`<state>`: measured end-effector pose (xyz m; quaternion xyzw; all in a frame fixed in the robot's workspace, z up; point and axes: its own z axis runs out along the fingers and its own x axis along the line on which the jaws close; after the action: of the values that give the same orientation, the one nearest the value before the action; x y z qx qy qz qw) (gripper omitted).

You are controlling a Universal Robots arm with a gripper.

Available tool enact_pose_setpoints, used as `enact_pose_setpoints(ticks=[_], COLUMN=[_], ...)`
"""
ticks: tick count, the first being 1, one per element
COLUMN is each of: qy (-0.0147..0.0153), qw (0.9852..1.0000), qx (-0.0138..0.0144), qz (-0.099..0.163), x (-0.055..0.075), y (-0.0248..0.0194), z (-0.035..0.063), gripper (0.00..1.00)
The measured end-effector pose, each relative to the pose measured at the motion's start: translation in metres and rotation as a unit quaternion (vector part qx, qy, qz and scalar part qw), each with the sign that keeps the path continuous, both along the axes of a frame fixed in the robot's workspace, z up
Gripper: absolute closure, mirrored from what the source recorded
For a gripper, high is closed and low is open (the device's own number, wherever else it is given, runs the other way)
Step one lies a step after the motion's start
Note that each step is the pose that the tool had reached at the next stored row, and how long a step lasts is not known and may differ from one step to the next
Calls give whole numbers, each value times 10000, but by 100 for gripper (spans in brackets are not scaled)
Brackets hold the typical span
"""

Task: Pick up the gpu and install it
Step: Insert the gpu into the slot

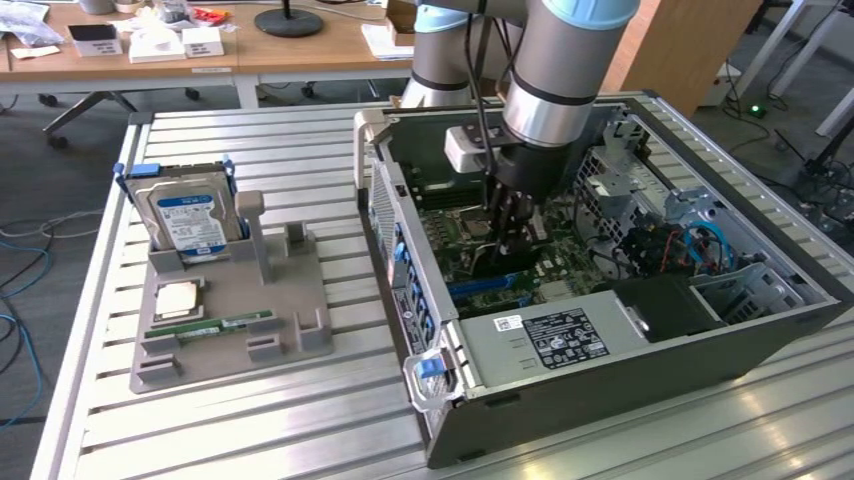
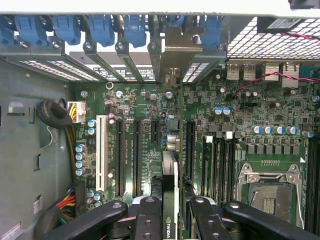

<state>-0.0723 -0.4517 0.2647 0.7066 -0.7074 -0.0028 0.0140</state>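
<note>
Clamping the thin dark gpu card (image 2: 170, 172), the black gripper (image 2: 172, 216) keeps its jaws narrowly parted. The card hangs edge-on over the green motherboard (image 2: 142, 100).

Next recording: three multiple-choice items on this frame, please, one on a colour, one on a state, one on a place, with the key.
1. The clips along the computer case rear are: A red; B blue; C yellow.
2. The hand is: A open, empty; B shut on the gpu; C shut on nothing.
3. The hard drive is: A in the hand; B inside the case; C upright in the grey holder.
Key: B, blue plastic shows in the wrist view; B, the card sits edge-on between the fingers; C, it stands in the holder at the exterior view's left.
</note>
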Motion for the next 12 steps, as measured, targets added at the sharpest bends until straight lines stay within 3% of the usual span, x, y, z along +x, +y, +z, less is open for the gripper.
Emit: enact_pose_setpoints(ticks=[12], qy=[-12], qw=[10000], qx=[0], qz=[13], x=[-11], y=[0], z=[-4], gripper=[74])
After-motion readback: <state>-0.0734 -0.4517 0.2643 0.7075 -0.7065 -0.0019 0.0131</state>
